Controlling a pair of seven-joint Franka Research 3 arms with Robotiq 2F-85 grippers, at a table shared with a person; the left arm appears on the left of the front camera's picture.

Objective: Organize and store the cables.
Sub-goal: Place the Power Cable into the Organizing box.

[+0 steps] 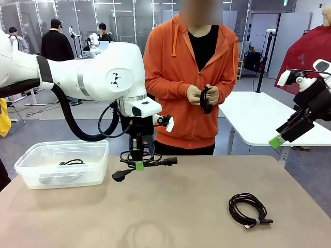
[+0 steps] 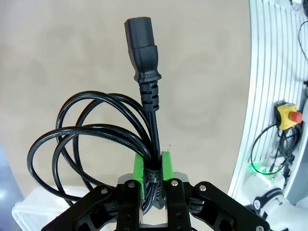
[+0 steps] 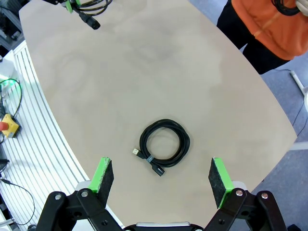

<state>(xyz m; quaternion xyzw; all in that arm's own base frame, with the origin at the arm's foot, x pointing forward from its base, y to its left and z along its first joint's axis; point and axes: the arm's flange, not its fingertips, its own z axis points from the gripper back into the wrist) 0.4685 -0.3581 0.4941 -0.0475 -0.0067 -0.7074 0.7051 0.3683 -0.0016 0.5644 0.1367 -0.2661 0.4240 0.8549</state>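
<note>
As left tool [image 2: 153,166] pinches, glossy looped cable [image 2: 149,91]

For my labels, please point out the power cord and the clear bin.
power cord [image 2: 142,45]: left wrist view, on its connector body.
clear bin [image 1: 88,176]: front view, on its near wall.

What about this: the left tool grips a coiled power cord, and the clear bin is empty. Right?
The clear bin is not empty: the front view shows a black cable lying in it. The left tool does grip the power cord.
</note>
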